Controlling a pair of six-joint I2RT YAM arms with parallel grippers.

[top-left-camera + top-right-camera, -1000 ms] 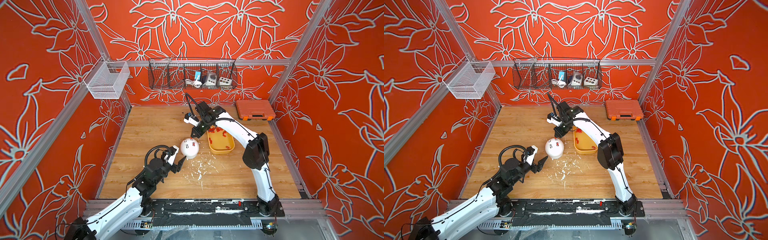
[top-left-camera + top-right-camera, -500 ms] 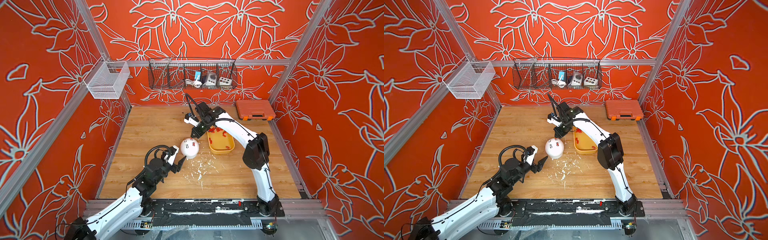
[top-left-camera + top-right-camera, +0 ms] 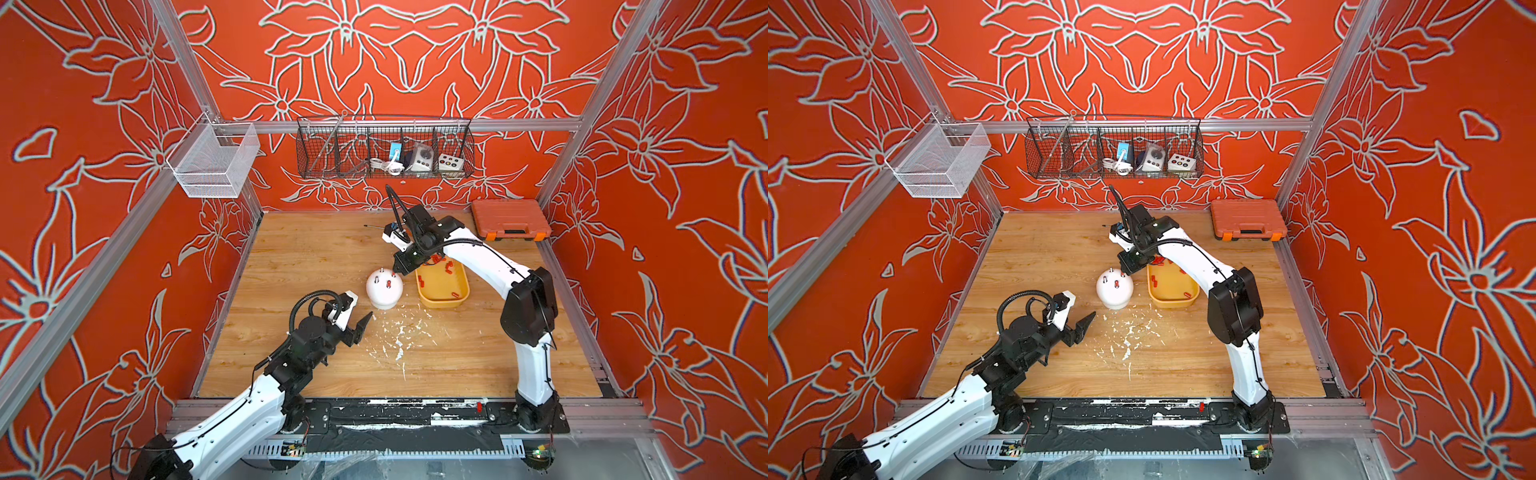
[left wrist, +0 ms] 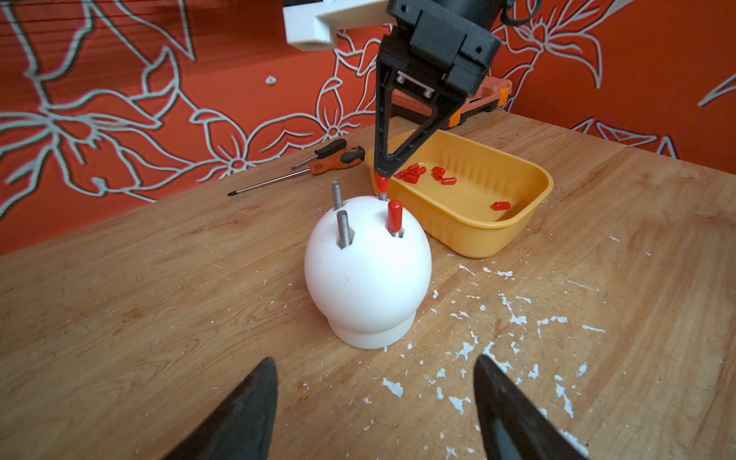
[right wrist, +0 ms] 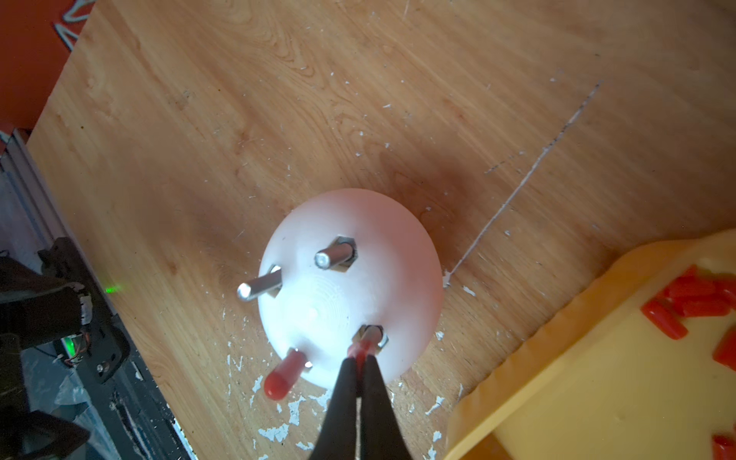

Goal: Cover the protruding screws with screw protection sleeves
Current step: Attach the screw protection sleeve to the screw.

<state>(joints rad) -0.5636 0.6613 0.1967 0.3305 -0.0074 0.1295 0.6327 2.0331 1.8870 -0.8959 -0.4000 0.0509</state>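
One white dome [image 4: 366, 271] carries four screws [image 4: 342, 229]: two bare, two with red sleeves [image 4: 394, 215] on. One yellow tray [image 4: 478, 241] holds roughly ten more, clumped too tightly to count exactly. Two screwdrivers [image 4: 338, 159] lie on the worktop [image 4: 159, 298]. One orange case [image 3: 513, 218], two wire baskets [image 3: 212, 166].

walls [image 3: 415, 62] orange-red, pale grey outlined flower pattern. frame rails [image 3: 519, 124] silver. tabletop [image 3: 311, 257] light wood grain with white flecks. dome [image 4: 366, 271] plain white, screws [image 4: 342, 229] bare grey metal. each sleeve [image 4: 394, 213] glossy red. tray [image 4: 478, 239] yellow. tool case [image 3: 511, 216] orange, black trim. screwdriver [image 4: 338, 159] handle orange and black. arms [image 3: 482, 254] white with black joints. wire basket [image 3: 316, 153] black, mesh basket [image 3: 208, 166] white.
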